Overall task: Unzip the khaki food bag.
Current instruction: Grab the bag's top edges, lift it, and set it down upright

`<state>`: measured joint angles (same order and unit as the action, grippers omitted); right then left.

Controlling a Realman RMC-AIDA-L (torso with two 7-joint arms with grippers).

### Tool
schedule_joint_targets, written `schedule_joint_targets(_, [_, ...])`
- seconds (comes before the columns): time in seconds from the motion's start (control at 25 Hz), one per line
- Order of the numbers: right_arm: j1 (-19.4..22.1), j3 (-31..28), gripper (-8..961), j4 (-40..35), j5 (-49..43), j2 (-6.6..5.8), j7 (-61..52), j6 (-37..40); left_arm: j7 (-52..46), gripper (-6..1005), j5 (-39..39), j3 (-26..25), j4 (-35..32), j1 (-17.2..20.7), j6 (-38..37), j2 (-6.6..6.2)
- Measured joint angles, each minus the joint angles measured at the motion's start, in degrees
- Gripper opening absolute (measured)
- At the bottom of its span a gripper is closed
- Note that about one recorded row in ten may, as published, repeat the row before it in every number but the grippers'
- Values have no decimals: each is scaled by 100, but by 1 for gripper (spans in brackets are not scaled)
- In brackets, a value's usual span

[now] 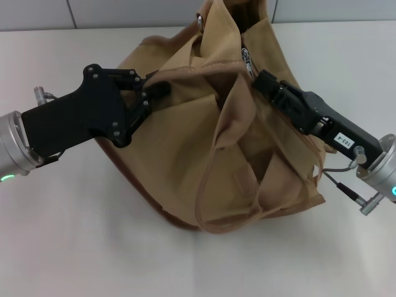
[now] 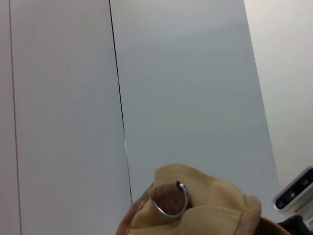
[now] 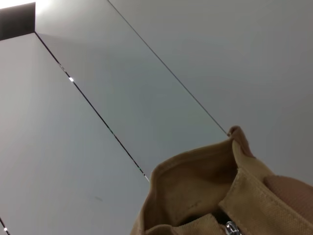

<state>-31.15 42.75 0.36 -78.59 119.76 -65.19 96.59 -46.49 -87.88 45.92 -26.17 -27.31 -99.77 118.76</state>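
Note:
The khaki food bag [image 1: 204,154] lies slumped on the white table, its top pulled up toward the far side. My left gripper [image 1: 158,88] reaches in from the left and is shut on the bag's top edge fabric. My right gripper [image 1: 260,78] reaches in from the right and is shut at the metal zipper pull [image 1: 247,62] on the raised top seam. The left wrist view shows a bunched bag corner with a silver ring [image 2: 171,203]. The right wrist view shows the bag's open top fold [image 3: 205,191] and the zipper slider [image 3: 230,228].
The white table [image 1: 74,247] surrounds the bag. A grey panelled wall [image 1: 124,12] rises behind the table's far edge. A webbing handle loop [image 1: 210,185] lies across the bag's front. A cable [image 1: 343,185] hangs by my right wrist.

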Motion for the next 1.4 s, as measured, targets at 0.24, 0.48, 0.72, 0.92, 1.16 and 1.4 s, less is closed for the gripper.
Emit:
schedule_joint_targets(0.24, [85,-17,188,-111,1,-14,7,79,46,67,6,-11,17,3,65,-2])
schedule_joint_targets(0.48, [94,-138,293,-127,11,-15,-54,81,53,69,9,23,57,6,64,-1])
schedule_joint_targets(0.72, [83,-270,320,-134,2,-15,-126,85,112,70,8,30,144,7,0,1])
schedule_joint_targets(0.92, [31,-136,296,-164,-34,-11,-71,86,114,71,9,27,156,16,-6,7])
schedule_joint_targets(1.16, [13,315,255,-291,-41,6,92,101,71,73,14,-11,213,-11,54,18])
schedule_joint_targets(1.4, [43,344,244,-263,-46,14,348,155,68,74,20,-14,289,-45,110,7])
